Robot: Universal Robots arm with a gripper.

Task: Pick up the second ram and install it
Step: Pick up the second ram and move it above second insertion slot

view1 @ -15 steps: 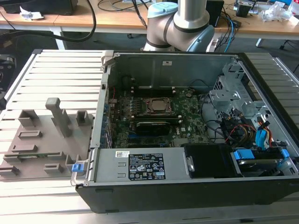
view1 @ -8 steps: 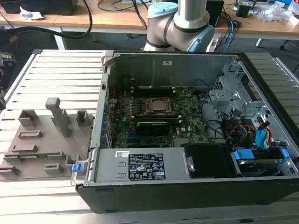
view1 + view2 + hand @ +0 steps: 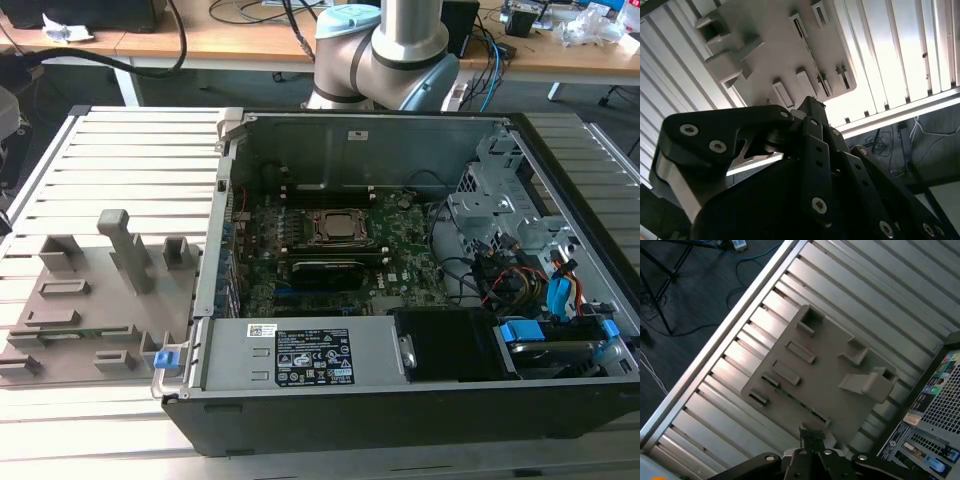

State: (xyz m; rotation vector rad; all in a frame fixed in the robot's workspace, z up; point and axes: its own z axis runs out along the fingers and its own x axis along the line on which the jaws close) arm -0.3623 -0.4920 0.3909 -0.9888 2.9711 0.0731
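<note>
Ribbed aluminium table [image 3: 120, 150], long parallel grooves. Open black steel PC case [image 3: 400, 420] on it, green motherboard [image 3: 400, 245] flat inside. On the exterior view's left, beside the case: matte grey moulded fixture plate [image 3: 85, 312] with rectangular slots and blocky posts. Black gripper [image 3: 812, 432] hangs above the plate's edge, tips drawn together and narrow, nothing between them. Second ram [image 3: 799, 402] is a thin green stick seated on edge in the plate's long near slot, apart from the gripper.
</note>
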